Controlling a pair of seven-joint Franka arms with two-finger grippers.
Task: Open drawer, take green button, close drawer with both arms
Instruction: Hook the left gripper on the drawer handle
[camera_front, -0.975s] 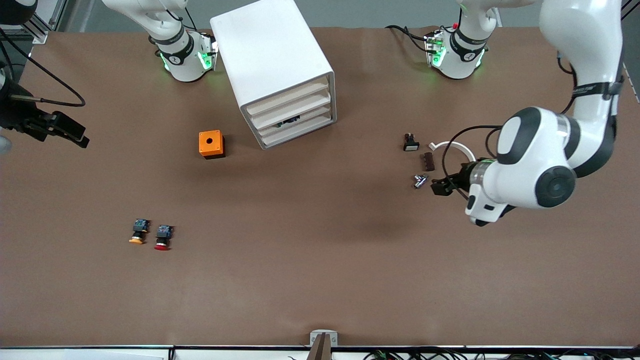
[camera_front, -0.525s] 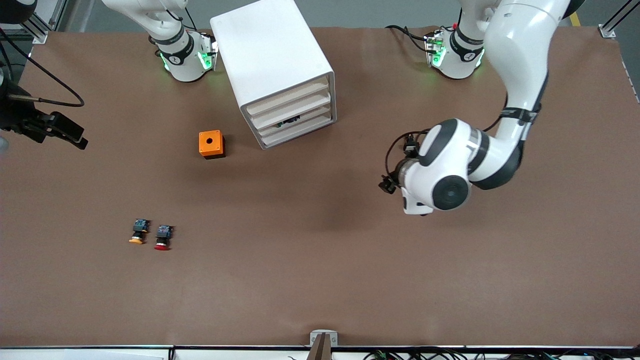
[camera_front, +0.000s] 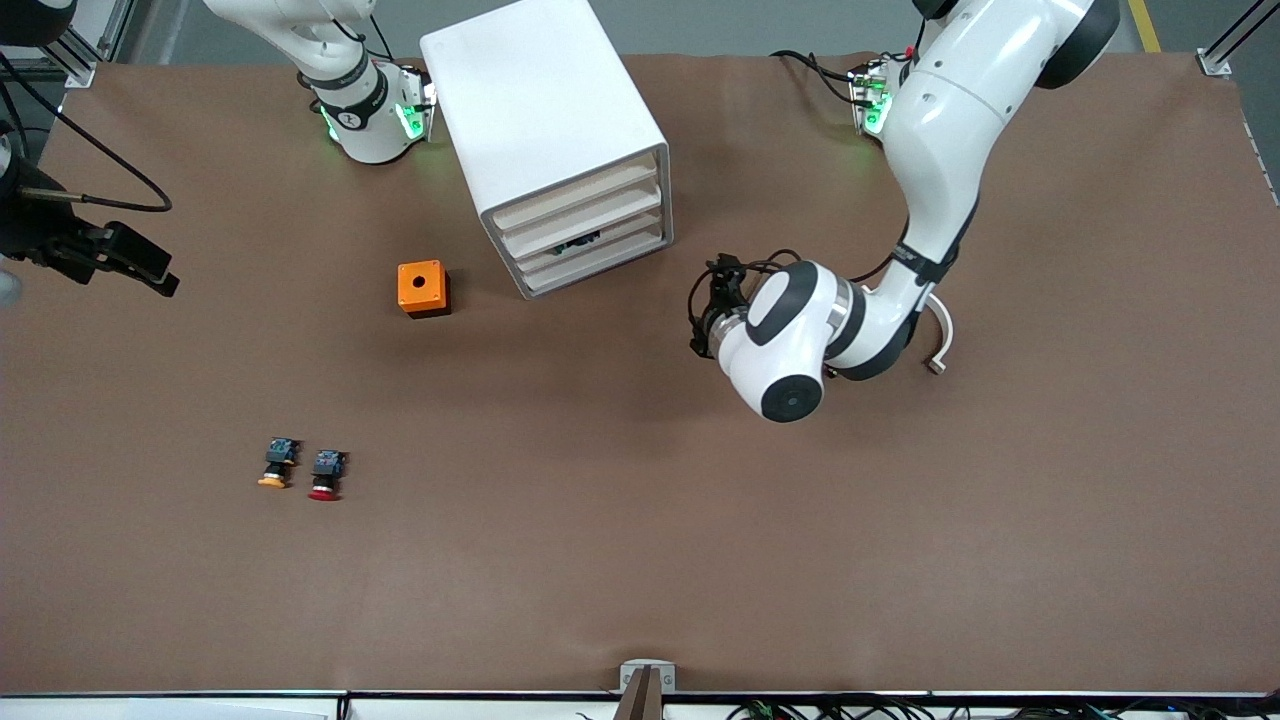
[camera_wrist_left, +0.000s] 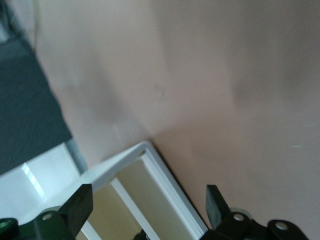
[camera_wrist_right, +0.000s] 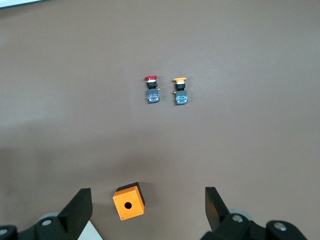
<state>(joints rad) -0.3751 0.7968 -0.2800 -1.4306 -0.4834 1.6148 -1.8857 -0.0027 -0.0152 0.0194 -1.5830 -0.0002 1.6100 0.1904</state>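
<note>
The white cabinet (camera_front: 540, 110) stands near the robots' bases, and its four drawers (camera_front: 585, 215) are all shut. Something dark shows in the gap above the third drawer (camera_front: 582, 240). No green-capped button is in view. My left gripper (camera_front: 705, 312) is open and empty, low over the table beside the cabinet front, toward the left arm's end. In the left wrist view, the left gripper (camera_wrist_left: 147, 196) frames a corner of the cabinet (camera_wrist_left: 125, 161). My right gripper (camera_wrist_right: 146, 196) is open and empty, high above the orange box (camera_wrist_right: 129, 204).
The orange box (camera_front: 423, 288) with a round hole sits beside the cabinet, toward the right arm's end. An orange-capped button (camera_front: 276, 464) and a red-capped button (camera_front: 326, 474) lie nearer the front camera. A white curved part (camera_front: 940, 335) lies by the left arm's elbow.
My left arm has swung from the left arm's end of the table toward the cabinet front and now covers the small parts there. The right arm has not moved.
</note>
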